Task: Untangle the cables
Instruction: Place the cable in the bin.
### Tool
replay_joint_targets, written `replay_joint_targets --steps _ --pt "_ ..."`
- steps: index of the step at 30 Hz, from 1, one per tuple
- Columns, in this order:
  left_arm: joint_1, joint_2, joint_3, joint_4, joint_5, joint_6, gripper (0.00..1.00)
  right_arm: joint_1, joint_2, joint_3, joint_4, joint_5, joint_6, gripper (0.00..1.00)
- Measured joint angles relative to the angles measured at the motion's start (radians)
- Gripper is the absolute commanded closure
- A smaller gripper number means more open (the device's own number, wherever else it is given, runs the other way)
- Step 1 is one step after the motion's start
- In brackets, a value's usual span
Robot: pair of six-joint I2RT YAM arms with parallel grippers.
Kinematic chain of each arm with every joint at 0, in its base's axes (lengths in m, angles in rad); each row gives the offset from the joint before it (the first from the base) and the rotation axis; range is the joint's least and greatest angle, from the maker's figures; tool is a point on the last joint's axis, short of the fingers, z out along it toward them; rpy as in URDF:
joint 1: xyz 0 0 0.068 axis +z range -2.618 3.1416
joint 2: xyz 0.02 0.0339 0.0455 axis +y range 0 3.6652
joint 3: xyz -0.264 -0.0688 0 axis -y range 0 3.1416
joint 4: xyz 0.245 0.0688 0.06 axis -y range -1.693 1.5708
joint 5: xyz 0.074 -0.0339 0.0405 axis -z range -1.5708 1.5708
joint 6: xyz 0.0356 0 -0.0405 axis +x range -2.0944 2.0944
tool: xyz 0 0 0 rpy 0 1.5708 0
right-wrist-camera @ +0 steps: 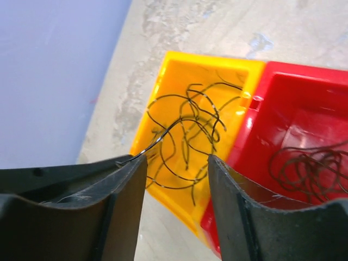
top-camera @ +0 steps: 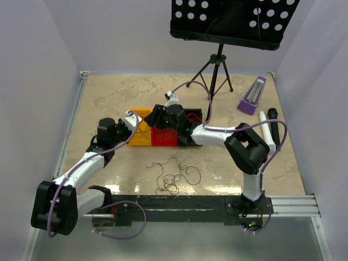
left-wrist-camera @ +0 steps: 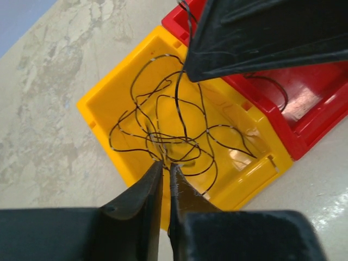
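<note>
Item: cables, thin dark curly wire, held in three lots besides a coil in the red bin. Lot one is a heap coiled on the floor of the yellow bin, which sits against the red bin on the surface. Lot two is a hanging strand running from one finger of the right pincer down into that heap. Lot three is a loose tangle lying on the surface nearer the arm bases, apart from the bins. Right pincer: released, jaws well apart above the yellow bin, with the strand resting against one fingertip only and not nipped. Left pincer: all but clenched, a mere slit between the jaws, tips just over the heap; whether a wire is caught in the slit cannot be told. Step in hand, as judged: laying a separated strand into the yellow bin. Handling note: the strand is best let slide off the finger over the bin's middle. Both pincers should then lift straight up and slowly, so that no loop snags and is dragged over the rim. Orientation: the hanging strand's upper length runs near upright, its top at the finger and its lower end lost among the coils. The heap and the tangle are loops with no single long axis and no discernible pointing end.
</note>
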Motion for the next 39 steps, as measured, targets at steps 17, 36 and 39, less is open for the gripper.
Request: replay_joint_targets --steps 17,36,39 --pt "0.011 -0.039 -0.026 -0.038 0.101 -0.077 0.46 0.01 0.081 0.135 -0.023 -0.042 -0.05 0.83" --pt "0.248 -0.255 0.106 -0.148 0.293 -0.204 0.2 0.125 0.333 0.52 -0.514 0.042 -0.249 0.54" --pt "0.253 -0.254 0.117 -0.146 0.303 -0.221 0.2 0.127 0.314 0.52 -0.559 0.053 -0.261 0.46"
